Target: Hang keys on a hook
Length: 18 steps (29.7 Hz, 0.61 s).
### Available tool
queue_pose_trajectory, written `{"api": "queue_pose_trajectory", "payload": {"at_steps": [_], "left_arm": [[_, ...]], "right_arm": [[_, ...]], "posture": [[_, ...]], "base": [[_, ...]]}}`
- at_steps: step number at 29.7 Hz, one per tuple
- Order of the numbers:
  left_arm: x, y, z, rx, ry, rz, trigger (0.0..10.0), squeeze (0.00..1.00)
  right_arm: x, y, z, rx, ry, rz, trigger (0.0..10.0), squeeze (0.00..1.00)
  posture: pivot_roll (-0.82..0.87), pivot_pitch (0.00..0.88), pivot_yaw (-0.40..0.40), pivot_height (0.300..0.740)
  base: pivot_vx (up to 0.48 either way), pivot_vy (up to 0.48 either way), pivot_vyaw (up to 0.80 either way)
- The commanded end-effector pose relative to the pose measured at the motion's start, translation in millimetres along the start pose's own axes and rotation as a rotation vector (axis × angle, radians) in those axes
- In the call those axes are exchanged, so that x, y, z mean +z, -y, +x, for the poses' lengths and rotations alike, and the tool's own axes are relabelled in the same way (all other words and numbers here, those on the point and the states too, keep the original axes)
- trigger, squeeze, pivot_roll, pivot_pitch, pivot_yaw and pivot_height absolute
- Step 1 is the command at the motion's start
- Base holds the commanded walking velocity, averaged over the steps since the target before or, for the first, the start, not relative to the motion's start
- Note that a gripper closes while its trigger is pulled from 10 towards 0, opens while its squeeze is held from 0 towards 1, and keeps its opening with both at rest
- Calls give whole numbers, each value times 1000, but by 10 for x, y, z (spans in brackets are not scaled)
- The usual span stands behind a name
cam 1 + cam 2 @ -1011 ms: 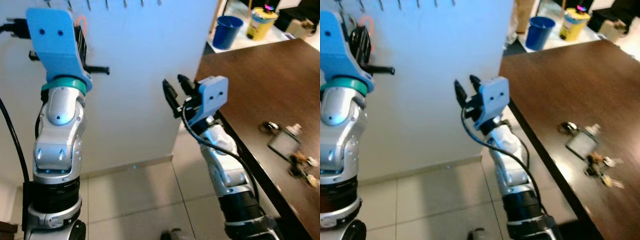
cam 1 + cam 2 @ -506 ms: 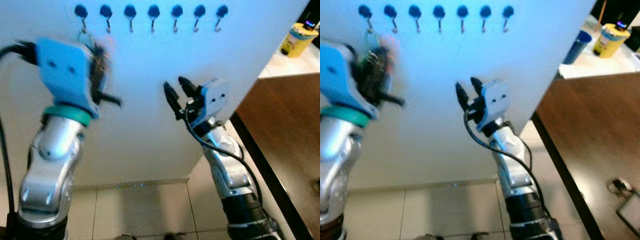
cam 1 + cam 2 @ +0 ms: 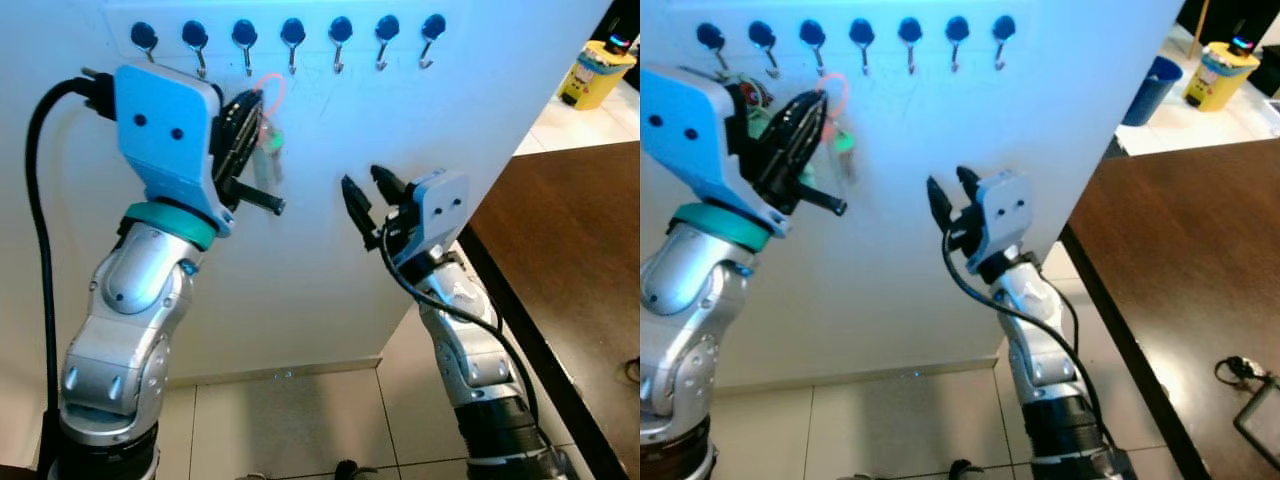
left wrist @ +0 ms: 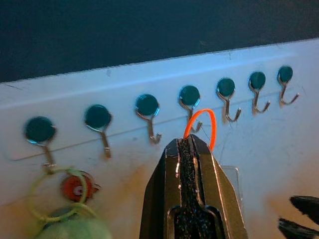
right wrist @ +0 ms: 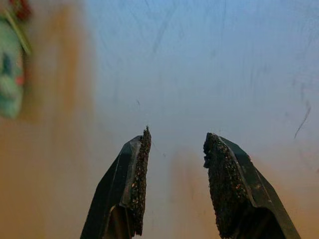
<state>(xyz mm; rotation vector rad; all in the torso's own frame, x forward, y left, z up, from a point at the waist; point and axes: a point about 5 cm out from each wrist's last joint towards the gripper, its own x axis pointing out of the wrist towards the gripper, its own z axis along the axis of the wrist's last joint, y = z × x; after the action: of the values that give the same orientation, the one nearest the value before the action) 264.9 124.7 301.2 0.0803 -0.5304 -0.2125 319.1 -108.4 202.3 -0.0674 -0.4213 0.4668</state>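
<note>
My left gripper (image 3: 252, 105) is raised to the white wall, shut on a thin orange key ring (image 3: 269, 87). Its keys with a green tag (image 3: 264, 152) dangle below, blurred. A row of several metal hooks (image 3: 292, 40) on round dark bases runs just above. In the left wrist view the orange ring (image 4: 200, 124) overlaps the lower end of the fourth hook (image 4: 190, 102) from the left; I cannot tell whether it is caught. Another set on a yellow-green ring (image 4: 57, 196) hangs from the end hook. My right gripper (image 3: 365, 195) stands open lower on the wall, fingers (image 5: 132, 184) holding nothing.
A dark brown table (image 3: 565, 235) stands to the right, with a bunch of keys (image 3: 1248, 388) on it. Beyond it are a yellow container (image 3: 598, 68) and a blue bin (image 3: 1150, 88). Pale floor tiles (image 3: 280, 425) run below the wall.
The view has swung from the table to the wall. My left gripper has moved with the keys, bringing the orange ring under the hooks. The right gripper stays open.
</note>
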Motion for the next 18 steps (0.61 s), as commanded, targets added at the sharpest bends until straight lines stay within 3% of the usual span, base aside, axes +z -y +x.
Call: {"api": "queue_pose_trajectory", "payload": {"at_steps": [1,2,7,12,18], "left_arm": [[-58,-74,15,52,-36,-22,10000,0],[-107,-119,24,97,-62,-43,10000,0],[-141,-137,29,120,-84,-72,10000,0],[-252,-150,92,171,-169,-196,10000,0],[-238,-193,179,221,-169,-327,10000,0]], "right_arm": [[43,-11,-47,11,34,1,10000,0],[78,-6,-74,10,58,4,10000,0],[95,1,-95,8,69,7,10000,0],[96,-3,-106,6,72,7,10000,0],[90,-43,-80,19,69,6,10000,0]], "posture": [[117,59,80,740],[116,61,81,740],[117,62,83,740],[117,62,87,740],[119,64,91,740]], "base": [[0,0,0],[0,0,0],[0,0,0],[0,0,0],[0,0,0]]}}
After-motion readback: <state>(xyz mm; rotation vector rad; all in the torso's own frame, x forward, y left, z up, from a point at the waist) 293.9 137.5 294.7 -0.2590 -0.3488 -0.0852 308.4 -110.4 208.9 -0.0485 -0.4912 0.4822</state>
